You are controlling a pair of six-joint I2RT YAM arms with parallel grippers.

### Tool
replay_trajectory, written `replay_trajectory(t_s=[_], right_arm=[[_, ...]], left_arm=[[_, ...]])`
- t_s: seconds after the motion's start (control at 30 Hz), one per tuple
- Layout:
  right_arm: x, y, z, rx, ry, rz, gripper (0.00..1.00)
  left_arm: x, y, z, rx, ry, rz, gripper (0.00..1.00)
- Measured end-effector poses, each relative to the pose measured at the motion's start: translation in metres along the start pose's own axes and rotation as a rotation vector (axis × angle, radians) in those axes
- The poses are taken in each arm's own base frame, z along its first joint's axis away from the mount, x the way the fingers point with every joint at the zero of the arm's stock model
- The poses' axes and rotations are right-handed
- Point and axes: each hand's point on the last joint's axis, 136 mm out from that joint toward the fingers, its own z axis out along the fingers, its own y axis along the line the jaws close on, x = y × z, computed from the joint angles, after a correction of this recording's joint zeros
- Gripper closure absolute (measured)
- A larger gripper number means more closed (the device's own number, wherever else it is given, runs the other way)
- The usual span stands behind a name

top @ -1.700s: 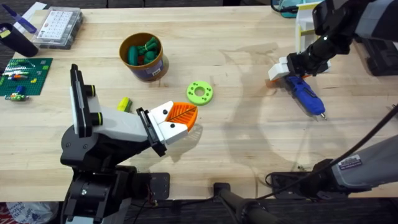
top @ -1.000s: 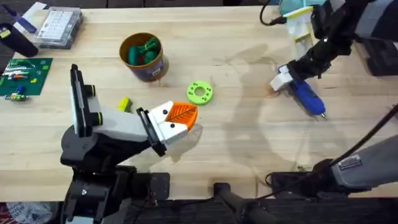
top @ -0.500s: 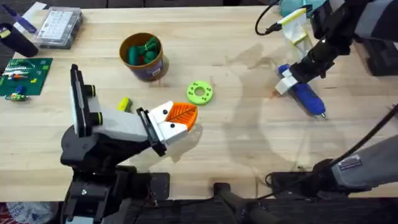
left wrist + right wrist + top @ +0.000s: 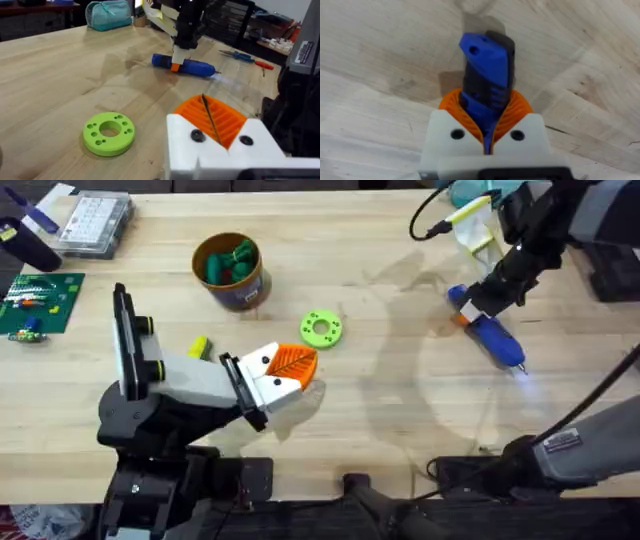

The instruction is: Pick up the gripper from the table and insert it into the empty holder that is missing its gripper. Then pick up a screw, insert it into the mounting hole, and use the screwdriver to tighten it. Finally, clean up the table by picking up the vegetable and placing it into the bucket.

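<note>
Right wrist: right claw (image 4: 487, 131) clamps the screwdriver (image 4: 486, 67) (still on the table); left claw's state unclear.

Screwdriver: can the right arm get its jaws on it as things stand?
Probably yes. The right gripper is already down over the screwdriver near its rear end, its orange pads closed round the blue body, on bare table with nothing crowding it.

Black arms end in a white pincer (image 4: 220, 145) with orange ribbed pads and two dark screws.

Grainy matt wooden table (image 4: 380, 390); smooth blue plastic screwdriver (image 4: 492, 337); ribbed orange gripper (image 4: 292, 363).
</note>
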Motion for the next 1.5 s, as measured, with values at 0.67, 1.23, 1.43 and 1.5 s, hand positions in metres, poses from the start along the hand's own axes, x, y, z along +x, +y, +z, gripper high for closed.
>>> replay_trajectory(t_s=[0.67, 1.23, 1.43, 1.5], right_arm=[[-0.029, -0.010, -0.081, 0.010, -0.195, 0.106, 0.974], [-0.048, -0.023, -0.229, 0.072, -0.488, 0.138, 0.974], [-0.045, -0.026, -0.283, 0.118, -0.602, 0.167, 0.974], [-0.045, -0.022, -0.298, 0.103, -0.634, 0.170, 0.974]], left_arm=[[0.000, 0.000, 0.000, 0.000, 0.000, 0.000, 0.989], [0.000, 0.000, 0.000, 0.000, 0.000, 0.000, 0.989], [0.000, 0.000, 0.000, 0.000, 0.000, 0.000, 0.989], [0.000, 0.000, 0.000, 0.000, 0.000, 0.000, 0.989]])
